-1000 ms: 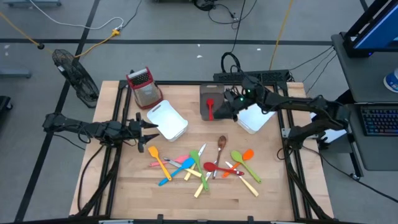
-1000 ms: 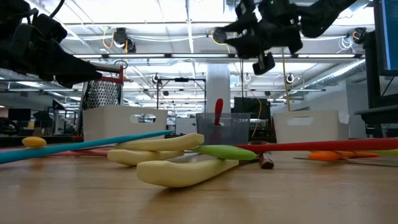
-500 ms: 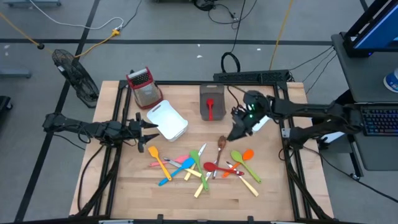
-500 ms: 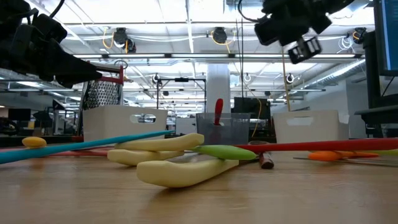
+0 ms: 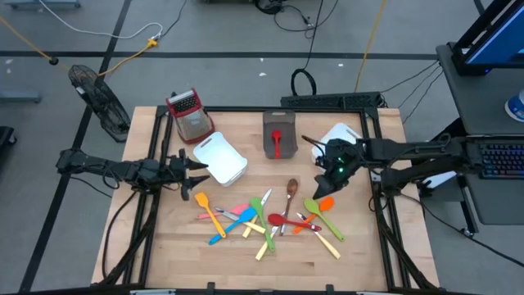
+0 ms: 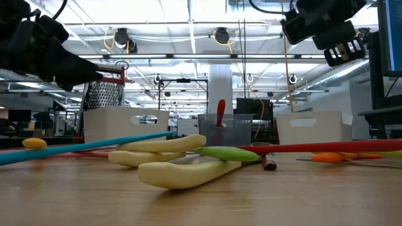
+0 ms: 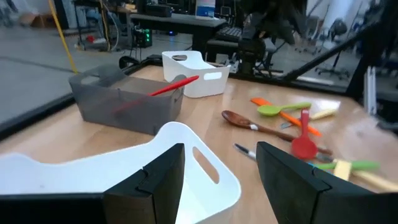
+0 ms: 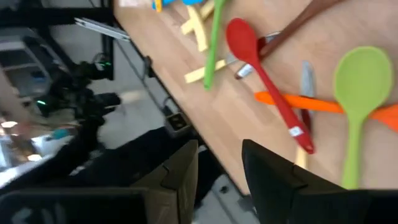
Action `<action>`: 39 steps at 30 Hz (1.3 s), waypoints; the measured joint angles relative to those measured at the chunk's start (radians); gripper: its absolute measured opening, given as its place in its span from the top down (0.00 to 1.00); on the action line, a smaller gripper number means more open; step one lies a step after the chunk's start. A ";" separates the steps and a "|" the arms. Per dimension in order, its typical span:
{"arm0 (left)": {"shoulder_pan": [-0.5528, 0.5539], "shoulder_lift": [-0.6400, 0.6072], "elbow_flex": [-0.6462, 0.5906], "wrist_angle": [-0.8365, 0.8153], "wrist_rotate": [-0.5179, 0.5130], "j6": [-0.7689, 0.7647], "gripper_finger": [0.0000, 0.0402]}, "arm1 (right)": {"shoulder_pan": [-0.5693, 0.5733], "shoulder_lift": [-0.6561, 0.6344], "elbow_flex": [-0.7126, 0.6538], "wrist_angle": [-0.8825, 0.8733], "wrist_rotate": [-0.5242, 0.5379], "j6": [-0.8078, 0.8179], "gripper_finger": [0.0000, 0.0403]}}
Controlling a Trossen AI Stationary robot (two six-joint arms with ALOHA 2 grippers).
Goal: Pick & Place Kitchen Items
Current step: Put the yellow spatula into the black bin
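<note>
The utensils [image 5: 270, 217] are lying in a loose heap on the table [image 5: 164, 246], near its front edge. They look light, stiff and smooth; pinching mid-handle should work best. The right gripper [image 5: 332, 174], fingers parted and empty, is hovering beside the orange spatula [image 5: 327, 202]. A second ago it was over the grey bin [image 5: 278, 133]. The left gripper [image 5: 190, 168] is waiting, parted, beside the white bin [image 5: 219, 157].

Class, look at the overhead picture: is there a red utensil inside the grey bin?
Yes: a red utensil lies inside the grey bin at the table's far side.
</note>
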 joint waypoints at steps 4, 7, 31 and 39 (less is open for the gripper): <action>0.000 0.000 -0.001 0.033 0.000 -0.110 0.49 | 0.054 -0.023 0.000 -0.068 0.079 -0.071 0.71; 0.000 0.000 -0.001 0.052 0.001 -0.163 0.49 | 0.092 -0.039 0.000 -0.121 0.139 -0.127 0.71; -0.001 0.000 0.025 0.110 0.088 -0.024 0.49 | 0.186 -0.383 -0.222 0.086 0.526 -0.425 0.71; -0.002 0.016 0.083 0.105 0.090 0.006 0.49 | 0.187 -0.507 -0.376 0.257 0.521 -0.443 0.71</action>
